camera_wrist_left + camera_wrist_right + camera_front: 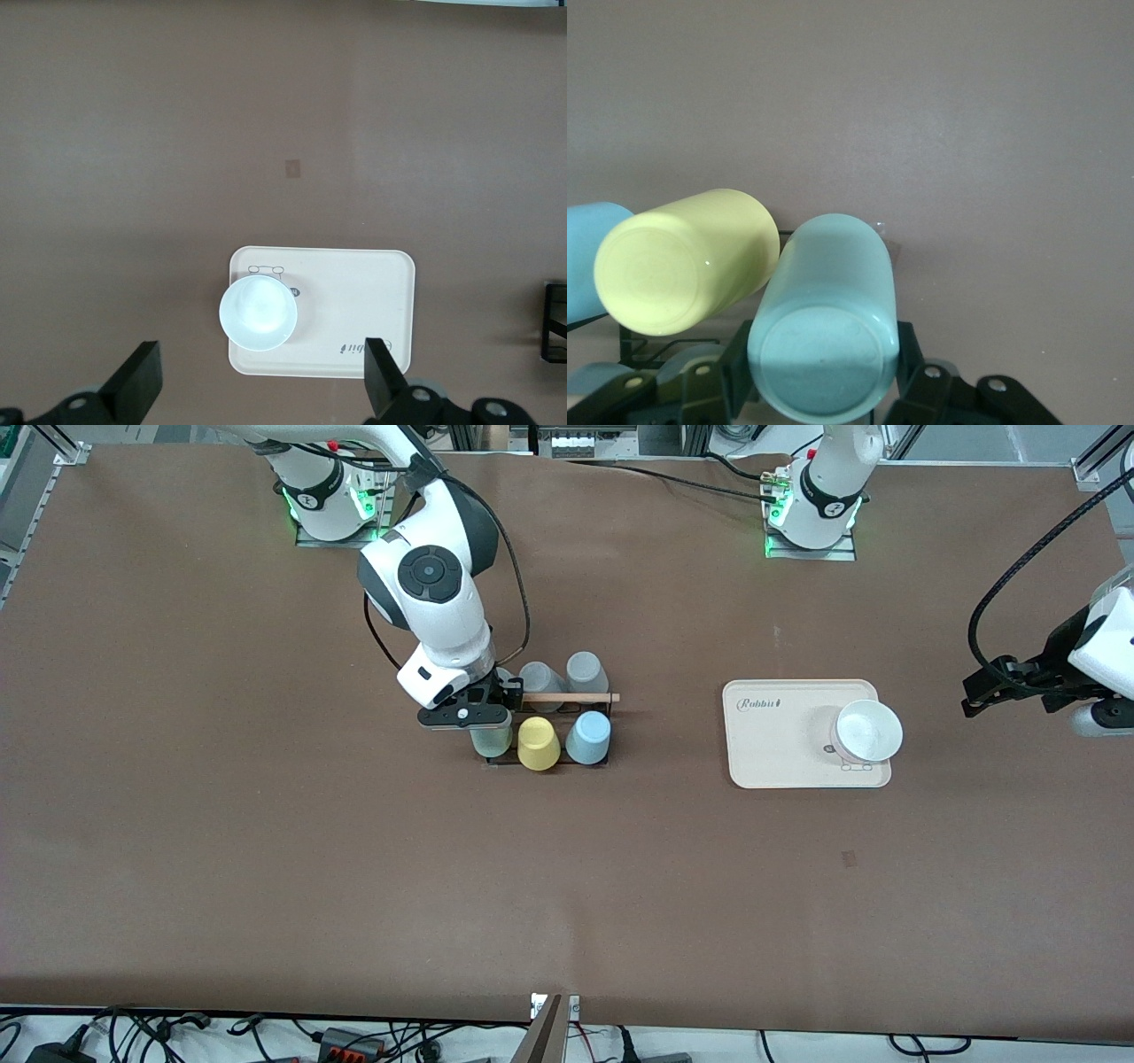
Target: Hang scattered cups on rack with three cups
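Right pincer (485,713): over the rack's end toward the right arm, pinching the sage green tumbler (491,740), which sits inverted, base up, on the rack row nearer the front camera. In the right wrist view the fingers (908,354) press both sides of the tumbler near its base.

Rack (595,762): black wire frame with a wooden rod handle (571,697) across the top, mid-surface. Holds, in the nearer row, the sage green tumbler, then the yellow tumbler (538,743) just beside it, then the light blue tumbler (588,738). Two grey tumblers (563,673) and a pale one, partly hidden by the right pincer, occupy the row farther from the front camera.

Step in hand, as judged: seating the green tumbler on its peg. Done well, the tumbler goes straight down until it rests, staying off the yellow neighbour; the pincer then spreads and lifts vertically so as not to drag the tumbler or tip the rack.

Beige tray (762,766): toward the left arm's end, bearing a white bowl (868,731).

Left pincer (261,390): spread wide, empty, hovering over that end of the surface; this arm waits.
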`<state>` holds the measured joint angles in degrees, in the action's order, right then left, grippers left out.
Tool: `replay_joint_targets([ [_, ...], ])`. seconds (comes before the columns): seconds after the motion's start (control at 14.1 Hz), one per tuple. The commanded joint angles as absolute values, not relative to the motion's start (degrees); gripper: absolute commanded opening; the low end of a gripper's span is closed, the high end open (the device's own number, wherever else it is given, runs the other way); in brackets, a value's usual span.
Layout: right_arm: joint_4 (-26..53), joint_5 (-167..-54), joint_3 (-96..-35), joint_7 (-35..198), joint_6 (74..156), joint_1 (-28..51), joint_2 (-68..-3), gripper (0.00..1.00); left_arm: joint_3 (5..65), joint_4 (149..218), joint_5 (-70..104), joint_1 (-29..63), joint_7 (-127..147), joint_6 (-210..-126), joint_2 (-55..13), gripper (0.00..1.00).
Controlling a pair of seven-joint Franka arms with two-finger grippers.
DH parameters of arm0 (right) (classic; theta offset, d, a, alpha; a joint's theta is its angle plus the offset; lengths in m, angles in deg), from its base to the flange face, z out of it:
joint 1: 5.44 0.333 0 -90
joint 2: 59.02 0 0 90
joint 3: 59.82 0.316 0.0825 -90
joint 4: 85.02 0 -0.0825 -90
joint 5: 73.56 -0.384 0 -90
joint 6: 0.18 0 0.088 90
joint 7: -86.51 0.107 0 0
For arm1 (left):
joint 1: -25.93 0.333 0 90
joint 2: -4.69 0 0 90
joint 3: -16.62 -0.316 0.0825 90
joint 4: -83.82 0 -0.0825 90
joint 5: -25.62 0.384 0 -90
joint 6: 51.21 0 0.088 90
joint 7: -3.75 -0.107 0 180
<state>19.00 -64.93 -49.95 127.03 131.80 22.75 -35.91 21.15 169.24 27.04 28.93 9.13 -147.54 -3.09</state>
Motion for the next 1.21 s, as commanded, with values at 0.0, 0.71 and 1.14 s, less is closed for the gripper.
replay_joint_targets([
  [0.0, 18.4, -63.6, -50.1, 128.4, 132.4, 23.5, -34.3, 0.22, 21.4, 170.9, 25.5, 29.4, 8.4, -148.2, -1.7, 1.00],
  [0.71, 18.4, -63.6, -50.2, 128.3, 132.9, 23.7, -33.8, 0.72, 13.1, 169.9, 27.1, 21.8, 8.4, -151.0, -3.8, 1.00],
  [1.14, 18.4, -63.6, -50.2, 128.3, 132.6, 23.7, -33.9, 1.00, 17.4, 169.9, 27.2, 24.5, 8.4, -150.4, -3.1, 1.00],
])
